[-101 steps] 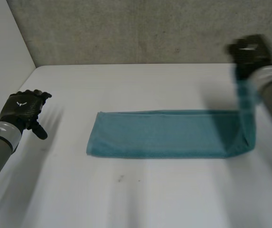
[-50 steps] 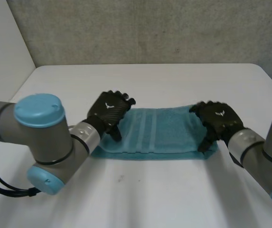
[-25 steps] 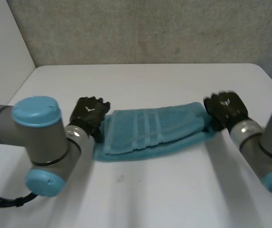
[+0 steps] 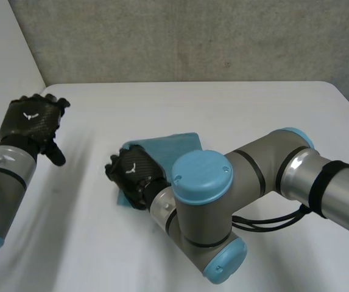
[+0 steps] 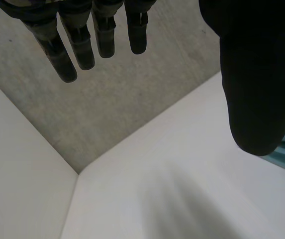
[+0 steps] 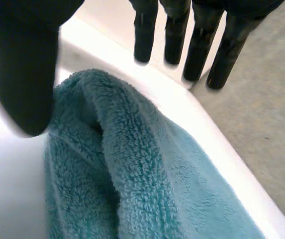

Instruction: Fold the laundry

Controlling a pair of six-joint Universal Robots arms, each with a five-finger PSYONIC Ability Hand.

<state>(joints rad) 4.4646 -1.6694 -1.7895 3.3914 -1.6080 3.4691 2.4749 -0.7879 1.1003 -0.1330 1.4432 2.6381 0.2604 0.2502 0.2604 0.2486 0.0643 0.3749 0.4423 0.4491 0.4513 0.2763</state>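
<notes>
Teal terry towel point(image 4: 177, 145) sits about mid-bench, a little toward the left edge of the white bench point(image 4: 241, 109) and well apart from every edge. It is folded over into a short rectangle several layers deep. In the head view its far edge runs straight and flat. Its near-left end is covered by the right hand point(image 4: 133, 176), whose arm reaches across from the right edge and blocks the towel's near side. In the right wrist view the pile is looped and dense. A rounded fold runs as a ridge under the palm, with a deep crease beside it and a flatter layer sloping off toward the wall point(image 4: 192, 36). The right hand is spread wide over this end: fingers point(image 6: 199, 45) straight and reaching past the towel over bare bench, thumb point(image 6: 23, 74) straight at the other side of the ridge, nothing pinched. Cannot tell whether the palm touches the cloth. The left hand point(image 4: 29, 125) is by the left edge, toward the far-left corner and well apart from the towel. Its fingers point(image 5: 82, 45) are straight and loose, its thumb is out, and it holds nothing. A sliver of teal shows just past the thumb in the left wrist view.
</notes>
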